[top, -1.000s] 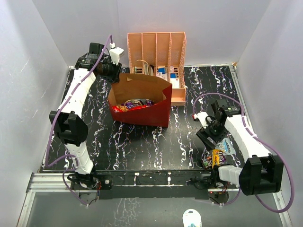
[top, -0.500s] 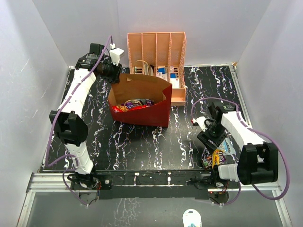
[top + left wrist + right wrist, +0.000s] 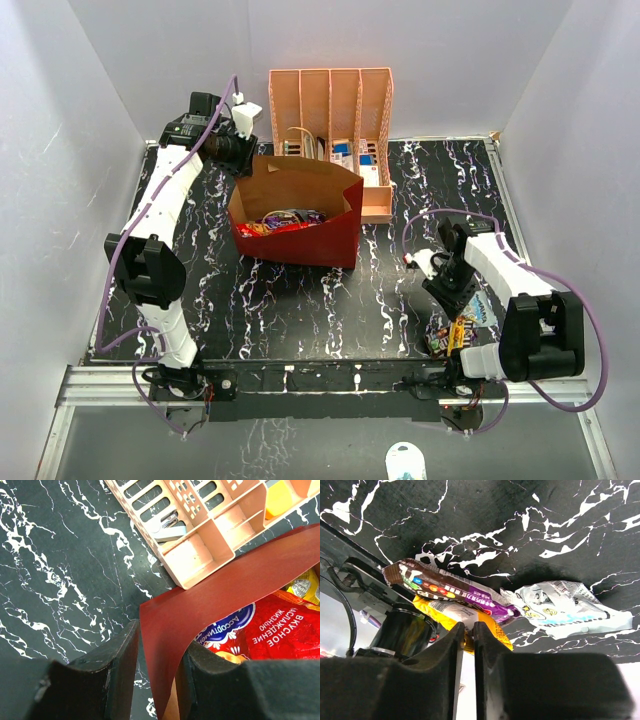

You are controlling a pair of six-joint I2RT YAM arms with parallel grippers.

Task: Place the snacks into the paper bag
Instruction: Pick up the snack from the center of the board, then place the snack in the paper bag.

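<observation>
The dark-red paper bag (image 3: 300, 235) stands open mid-table with a red chip bag (image 3: 285, 225) inside. My left gripper (image 3: 245, 165) is at its back left corner, part open around the bag's wall (image 3: 190, 610); the chip bag (image 3: 280, 630) shows past it. At the near right lie a purple candy bar (image 3: 455, 590), a yellow packet (image 3: 492, 622) and a blue-grey pouch (image 3: 560, 607). My right gripper (image 3: 469, 630) is down on this pile (image 3: 458, 330), its jaws pinched on the yellow packet's edge.
A peach slotted organizer (image 3: 330, 100) with small blue-white boxes (image 3: 355, 155) stands right behind the bag, its corner (image 3: 200, 555) close to my left fingers. The right arm's base (image 3: 400, 630) and the table's near rail sit just beyond the snack pile.
My right gripper has dropped toward the near-right snack pile and its jaws have closed from wide open onto the yellow packet. The left arm and the bag have not moved.
</observation>
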